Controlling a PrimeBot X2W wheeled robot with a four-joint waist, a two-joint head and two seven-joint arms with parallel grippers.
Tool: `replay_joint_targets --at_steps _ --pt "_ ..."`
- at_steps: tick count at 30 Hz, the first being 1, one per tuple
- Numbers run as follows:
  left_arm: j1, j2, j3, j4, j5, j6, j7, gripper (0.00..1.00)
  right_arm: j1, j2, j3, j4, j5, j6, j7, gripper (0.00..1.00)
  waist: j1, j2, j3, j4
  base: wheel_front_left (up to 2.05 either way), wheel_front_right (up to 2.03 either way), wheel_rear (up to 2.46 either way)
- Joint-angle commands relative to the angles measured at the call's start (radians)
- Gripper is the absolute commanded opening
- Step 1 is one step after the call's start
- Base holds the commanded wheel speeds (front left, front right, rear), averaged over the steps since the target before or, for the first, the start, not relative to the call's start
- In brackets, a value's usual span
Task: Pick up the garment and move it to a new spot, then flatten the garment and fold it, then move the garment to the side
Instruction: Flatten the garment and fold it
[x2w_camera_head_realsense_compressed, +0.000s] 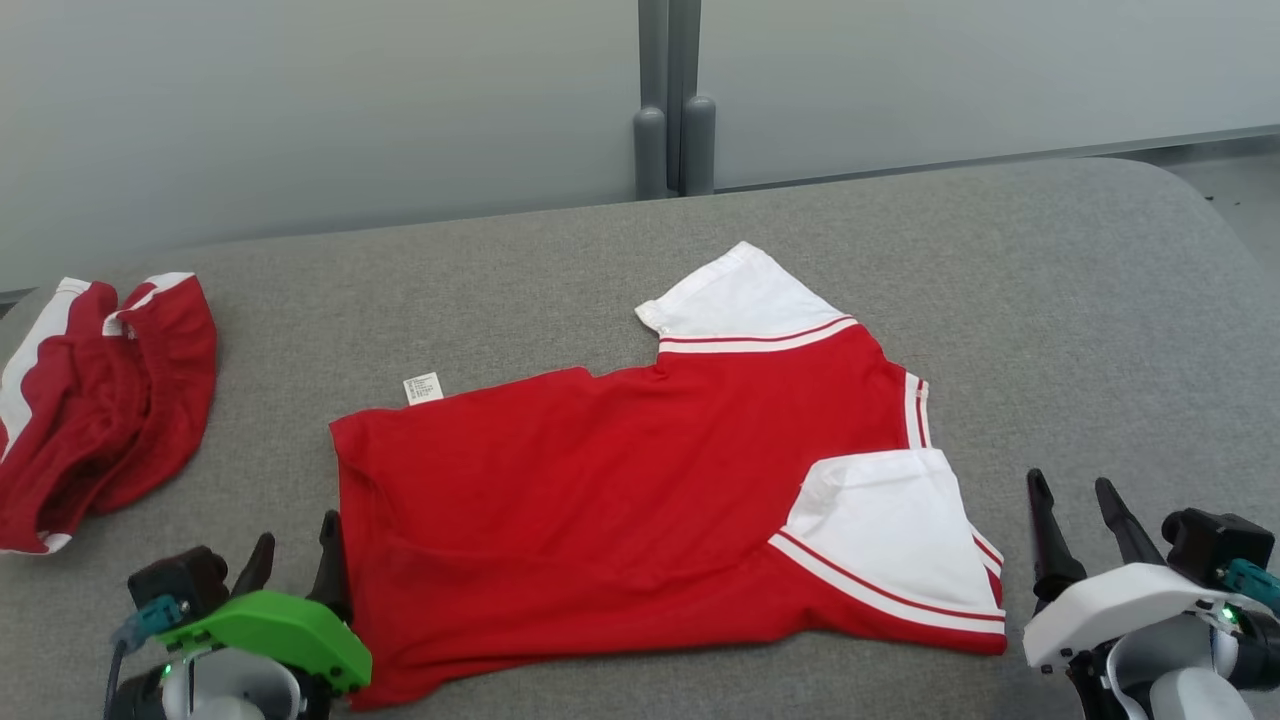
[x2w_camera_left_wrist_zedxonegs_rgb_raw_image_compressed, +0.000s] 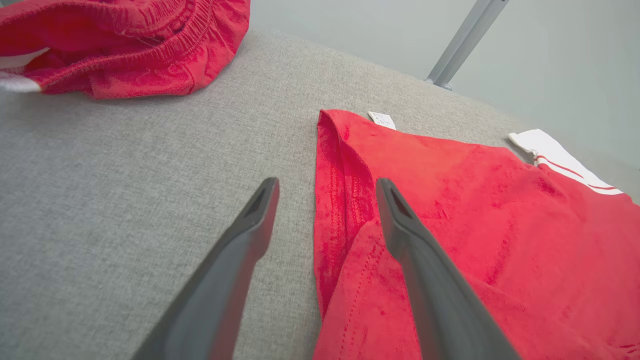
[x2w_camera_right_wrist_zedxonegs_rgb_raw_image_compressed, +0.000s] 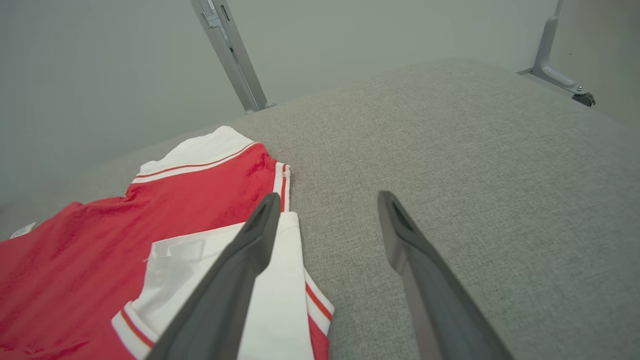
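Head view: the red-and-white shirt (x2w_camera_head_realsense_compressed: 620, 480) lies flat on the grey surface (x2w_camera_head_realsense_compressed: 1050, 300) between the left claw (x2w_camera_head_realsense_compressed: 298, 530) and the right claw (x2w_camera_head_realsense_compressed: 1069, 483). Both claws are spread wide and hold nothing.

Left wrist view: the left claw's right finger (x2w_camera_left_wrist_zedxonegs_rgb_raw_image_compressed: 400, 220) hangs over the shirt's hem, and red shorts (x2w_camera_left_wrist_zedxonegs_rgb_raw_image_compressed: 125, 45) lie ahead to its left.

Right wrist view: the right claw's left finger (x2w_camera_right_wrist_zedxonegs_rgb_raw_image_compressed: 255, 235) hangs over the white sleeve.

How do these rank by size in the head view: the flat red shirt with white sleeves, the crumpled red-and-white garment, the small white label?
1. flat red shirt with white sleeves
2. crumpled red-and-white garment
3. small white label
The differences are plain.
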Motion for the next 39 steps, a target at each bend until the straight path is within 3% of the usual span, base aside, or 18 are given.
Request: replay_joint_targets --at_steps 1,17,28,34,36,37,38,39 --pt "-0.039 0.013 -0.007 0.008 0.013 -0.004 0.014 1.00 -0.016 -0.003 0.011 -0.020 -0.012 -0.001 0.010 1.00 0.0000 0.0040 0.016 -0.011 0.00 0.00 0.00" --pt "-0.396 0.100 -0.072 0.278 0.085 -0.056 0.146 1.00 -0.122 -0.024 0.158 -0.109 -0.003 -0.001 0.067 1.00 0.0000 0.0040 0.183 -0.091 0.00 0.00 0.00" --pt "-0.512 0.136 -0.129 0.439 0.130 -0.096 0.198 0.99 -0.155 -0.039 0.186 -0.086 0.014 -0.001 0.052 1.00 0.0000 0.0040 0.225 -0.108 0.00 0.00 0.00" --pt "-0.540 0.131 -0.148 0.488 0.137 -0.114 0.195 0.71 -0.167 -0.039 0.196 -0.077 0.021 -0.001 0.050 1.00 0.0000 0.0040 0.228 -0.113 0.00 0.00 0.00" --pt "-0.547 0.124 -0.154 0.500 0.138 -0.120 0.191 0.49 -0.172 -0.042 0.198 -0.075 0.023 -0.001 0.049 1.00 0.0000 0.0040 0.228 -0.113 0.00 0.00 0.00" --pt "-0.551 0.121 -0.158 0.505 0.140 -0.123 0.189 0.44 -0.174 -0.043 0.199 -0.075 0.024 -0.001 0.050 1.00 0.0000 0.0040 0.228 -0.114 0.00 0.00 0.00" --pt "-0.554 0.118 -0.161 0.509 0.142 -0.124 0.186 0.27 -0.175 -0.044 0.199 -0.076 0.025 -0.001 0.051 1.00 0.0000 0.0040 0.228 -0.113 0.00 0.00 0.00" --pt "-0.558 0.117 -0.164 0.511 0.144 -0.129 0.177 0.16 -0.176 -0.047 0.199 -0.077 0.025 -0.001 0.051 1.00 0.0000 0.0040 0.228 -0.112 0.00 0.00 0.00"
